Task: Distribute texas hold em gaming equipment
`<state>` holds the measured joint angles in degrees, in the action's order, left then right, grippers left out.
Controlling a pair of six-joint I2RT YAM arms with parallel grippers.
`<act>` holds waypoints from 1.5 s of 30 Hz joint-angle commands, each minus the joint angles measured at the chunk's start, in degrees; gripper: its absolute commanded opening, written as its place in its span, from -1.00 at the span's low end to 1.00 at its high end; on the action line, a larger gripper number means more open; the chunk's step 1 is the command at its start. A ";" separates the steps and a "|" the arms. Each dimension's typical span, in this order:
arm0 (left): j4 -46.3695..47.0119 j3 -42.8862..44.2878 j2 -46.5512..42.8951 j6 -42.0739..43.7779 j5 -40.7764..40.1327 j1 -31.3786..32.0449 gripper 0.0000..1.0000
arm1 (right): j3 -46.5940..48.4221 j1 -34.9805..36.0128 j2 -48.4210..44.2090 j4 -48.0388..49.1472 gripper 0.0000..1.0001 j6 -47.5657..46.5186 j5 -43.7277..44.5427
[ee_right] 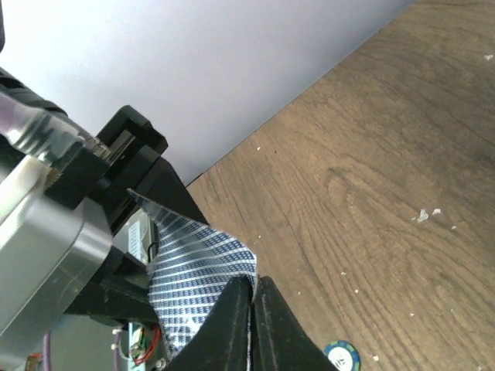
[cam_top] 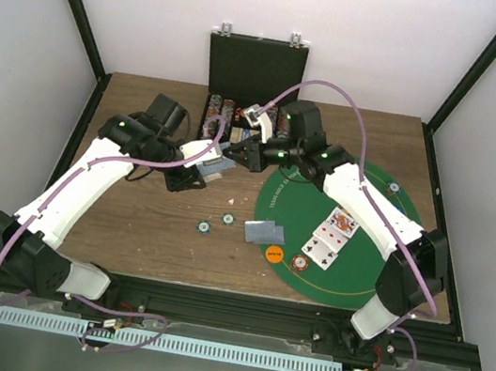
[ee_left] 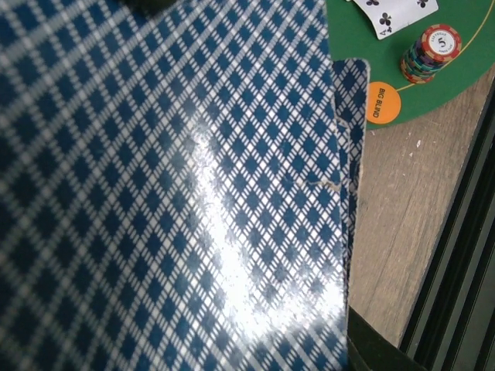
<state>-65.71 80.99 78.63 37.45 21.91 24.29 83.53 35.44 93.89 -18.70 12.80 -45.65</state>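
Note:
My left gripper holds a stack of blue-backed playing cards above the bare wood left of the green mat. The card backs fill the left wrist view and hide its fingers. My right gripper meets it from the right; its fingertips are shut on the edge of a card. Two teal chips lie on the wood below; one shows in the right wrist view. On the mat lie face-up cards, face-down cards, an orange disc and a chip stack.
The open black case stands at the back, with rows of chips in its tray. The left wrist view shows the orange "BIG BLIND" disc, the chip stack and the mat. A black frame rail runs along the near edge.

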 commanded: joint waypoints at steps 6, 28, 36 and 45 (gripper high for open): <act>0.84 0.14 -0.22 0.17 0.51 0.05 -0.30 | 1.81 -0.42 -5.89 -4.76 -0.99 -2.18 3.84; 0.59 -0.32 -0.95 0.11 0.15 0.05 -0.30 | -19.50 -46.13 -8.98 -9.46 -0.99 6.51 13.62; 0.56 -0.16 -0.33 -0.04 -0.38 0.05 -0.29 | -19.94 -47.02 2.89 -7.05 -0.99 1.63 15.10; 0.76 -0.31 0.28 0.08 -0.65 0.05 -0.30 | -22.22 -48.24 5.77 -8.78 -0.99 2.43 21.22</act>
<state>-65.67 80.82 78.63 37.47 21.04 24.29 61.52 -11.68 99.33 -26.59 15.51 -28.95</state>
